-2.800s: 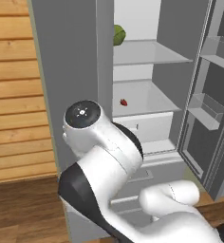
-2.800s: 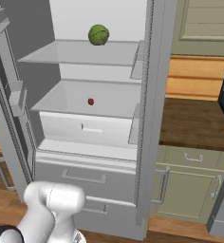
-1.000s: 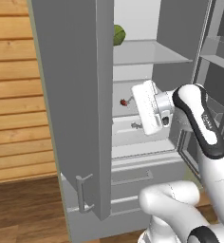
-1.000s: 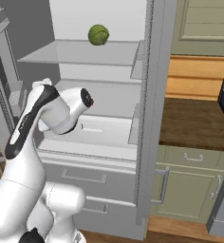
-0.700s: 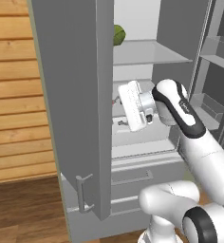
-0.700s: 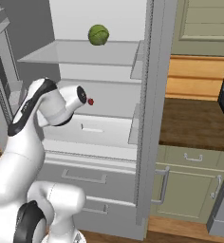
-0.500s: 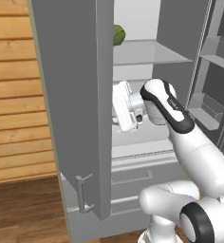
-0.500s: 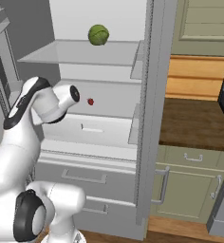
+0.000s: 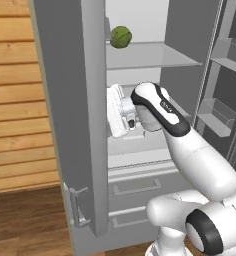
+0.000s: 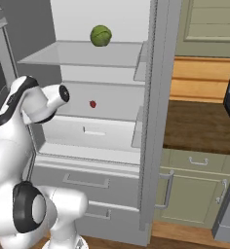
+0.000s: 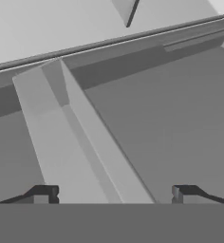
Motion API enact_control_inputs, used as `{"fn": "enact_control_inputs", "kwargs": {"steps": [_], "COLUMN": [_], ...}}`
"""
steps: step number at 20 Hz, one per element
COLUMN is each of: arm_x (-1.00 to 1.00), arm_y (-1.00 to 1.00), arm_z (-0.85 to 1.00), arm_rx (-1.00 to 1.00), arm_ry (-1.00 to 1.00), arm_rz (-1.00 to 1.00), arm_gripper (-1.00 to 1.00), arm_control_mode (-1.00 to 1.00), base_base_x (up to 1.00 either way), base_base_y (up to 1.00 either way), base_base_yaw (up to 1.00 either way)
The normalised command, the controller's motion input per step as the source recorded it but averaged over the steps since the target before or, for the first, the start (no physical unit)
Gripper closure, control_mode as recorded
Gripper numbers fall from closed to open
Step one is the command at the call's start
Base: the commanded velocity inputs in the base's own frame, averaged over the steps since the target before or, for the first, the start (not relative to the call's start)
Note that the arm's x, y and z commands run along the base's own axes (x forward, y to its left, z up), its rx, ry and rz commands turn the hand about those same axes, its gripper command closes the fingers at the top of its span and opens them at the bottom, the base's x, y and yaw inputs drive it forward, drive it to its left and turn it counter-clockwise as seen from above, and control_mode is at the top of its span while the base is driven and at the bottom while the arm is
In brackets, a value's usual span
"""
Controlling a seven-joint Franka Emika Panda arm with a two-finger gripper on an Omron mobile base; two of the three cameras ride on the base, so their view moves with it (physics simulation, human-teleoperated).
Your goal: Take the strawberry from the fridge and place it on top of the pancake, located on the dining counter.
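Reaching, left base view: hand at left door's inner side, fingers hidden behind door.
Right base view: strawberry (image 10: 92,104) on middle shelf, untouched; green ball (image 10: 101,35) above.
Hand view: gripper (image 11: 114,193) tips apart, grasping nothing.

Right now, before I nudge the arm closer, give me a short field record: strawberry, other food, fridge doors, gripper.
strawberry: small red berry lying on the fridge's middle shelf, untouched
other food: green leafy ball on the shelf above
fridge: doors open, shelves and lower drawers exposed
gripper: jaws apart, nothing between the fingertips, facing grey fridge surfaces
arm: wrist raised at shelf level, left of the strawberry in the right base view
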Motion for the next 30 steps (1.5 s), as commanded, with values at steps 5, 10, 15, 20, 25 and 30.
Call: {"fn": "enact_control_inputs", "kwargs": {"steps": [5, 10, 15, 20, 25, 30], "arm_x": [0.0, 0.0, -0.01, -0.19, -0.04, 0.12], "arm_y": [0.64, 0.5, 0.27, -0.09, -0.57, -0.93], "arm_z": [-0.08, -0.05, -0.01, 0.0, 0.1, 0.0], "arm_rx": [0.0, 0.0, 0.0, 0.0, 0.01, -0.18], "arm_ry": [0.0, 0.0, 0.0, 0.0, 0.0, 0.0], "arm_rz": [0.0, -0.02, -0.03, -0.03, -0.05, 0.01], "arm_gripper": [-1.0, -1.0, -1.0, -1.0, -1.0, -1.0], "arm_control_mode": [-1.0, -1.0, -1.0, -1.0, -1.0, -1.0], "base_base_x": [0.0, 0.0, 0.0, 0.0, 0.0, 0.0], "base_base_y": [0.0, 0.0, 0.0, 0.0, 0.0, 0.0], "base_base_yaw": [0.0, 0.0, 0.0, 0.0, 0.0, 0.0]}}
